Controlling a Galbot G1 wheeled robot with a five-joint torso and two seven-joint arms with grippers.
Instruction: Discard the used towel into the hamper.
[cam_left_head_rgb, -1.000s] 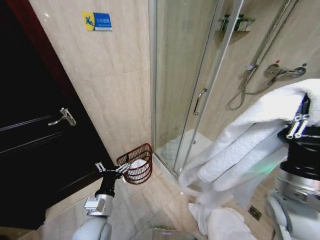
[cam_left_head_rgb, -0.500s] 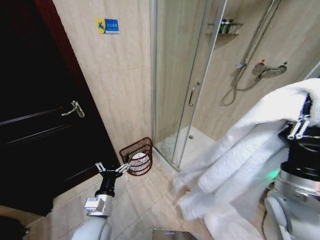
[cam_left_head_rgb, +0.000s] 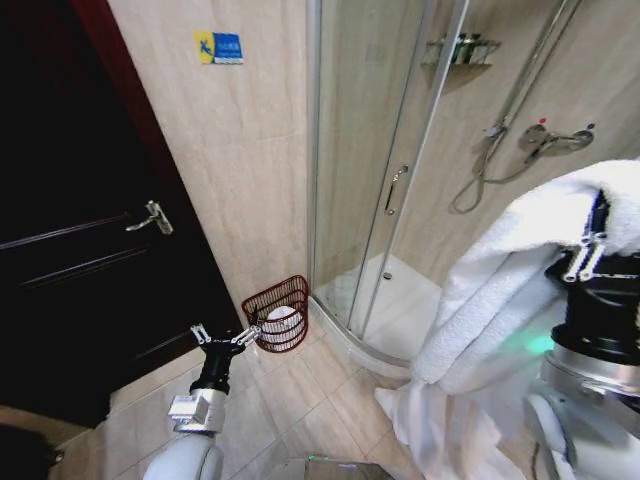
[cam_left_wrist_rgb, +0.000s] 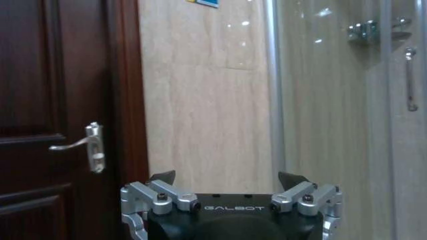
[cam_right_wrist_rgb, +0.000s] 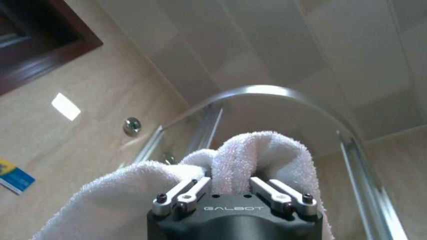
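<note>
While your right gripper (cam_left_head_rgb: 590, 255) pinches the towel (cam_left_head_rgb: 480, 310) well apart from the hamper (cam_left_head_rgb: 278, 314) and the left gripper (cam_left_head_rgb: 222, 337) hangs spread near it, its trailing end could snag or miss the rim.

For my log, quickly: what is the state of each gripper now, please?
Left gripper: open, holding nothing, low near the hamper.
Right gripper: closed on the white towel, held high.

Tiled bathroom: glass shower stall (cam_left_head_rgb: 365, 180), wall-mounted shower mixer (cam_left_head_rgb: 545, 135).
</note>
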